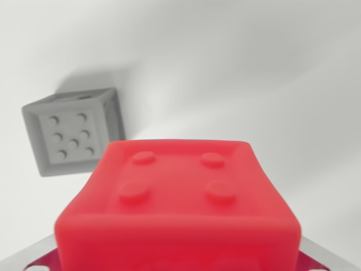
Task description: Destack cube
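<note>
Red cube (177, 209) fills bottom centre of my feed, looks carried clear of stack. Grey cube (73, 132) upper left on counter (271, 73). Gripper grip: can't tell.

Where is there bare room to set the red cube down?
The white surface is bare to the wrist view's right of the grey die and above the red cube. The left, around the die, is crowded.

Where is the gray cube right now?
In the wrist view, the gray cube sits on the white surface at the left, behind and to the left of the much closer red cube, apart from it.
</note>
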